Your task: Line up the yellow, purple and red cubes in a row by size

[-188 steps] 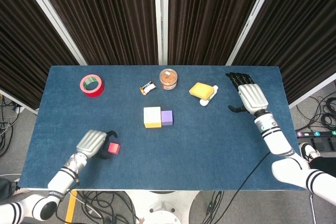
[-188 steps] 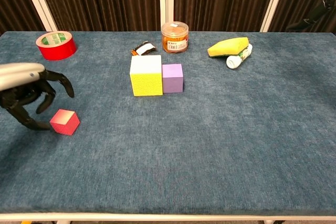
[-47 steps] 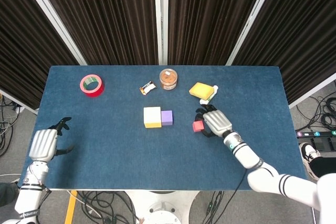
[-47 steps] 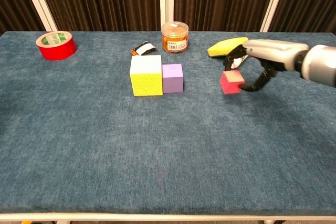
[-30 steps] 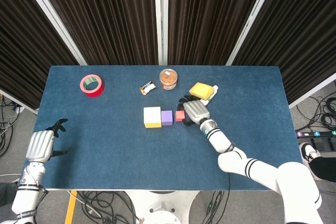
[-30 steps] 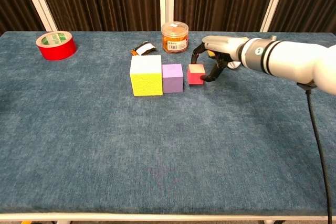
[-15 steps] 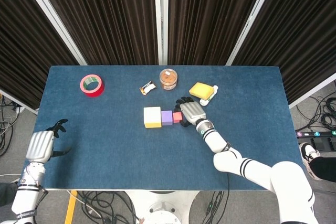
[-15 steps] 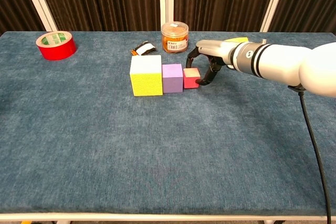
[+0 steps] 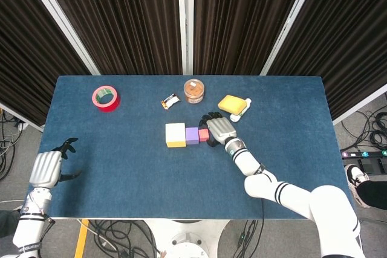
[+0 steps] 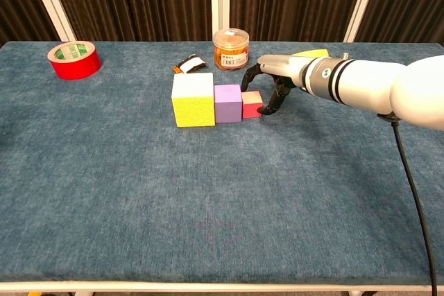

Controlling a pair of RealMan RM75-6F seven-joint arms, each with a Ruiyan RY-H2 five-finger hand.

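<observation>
The yellow cube (image 9: 175,135) (image 10: 193,99), the purple cube (image 9: 191,135) (image 10: 227,102) and the small red cube (image 9: 204,135) (image 10: 251,104) stand side by side mid-table, largest at the left. The red cube touches the purple one's right face. My right hand (image 9: 219,130) (image 10: 274,77) arches over the red cube from the right, and its fingers (image 10: 247,82) and thumb grip the cube. My left hand (image 9: 46,168) hovers off the table's front left edge, fingers apart and holding nothing. It shows only in the head view.
A red tape roll (image 9: 105,98) (image 10: 74,59) lies at the back left. An orange jar (image 9: 194,90) (image 10: 231,48) and a small packet (image 9: 170,101) sit behind the cubes. A yellow sponge (image 9: 231,104) and a white tube (image 9: 240,113) lie just behind my right hand.
My right hand carried the red cube leftward from the table's right half and set it against the purple cube. The left hand withdrew to the front left edge and stays still.
</observation>
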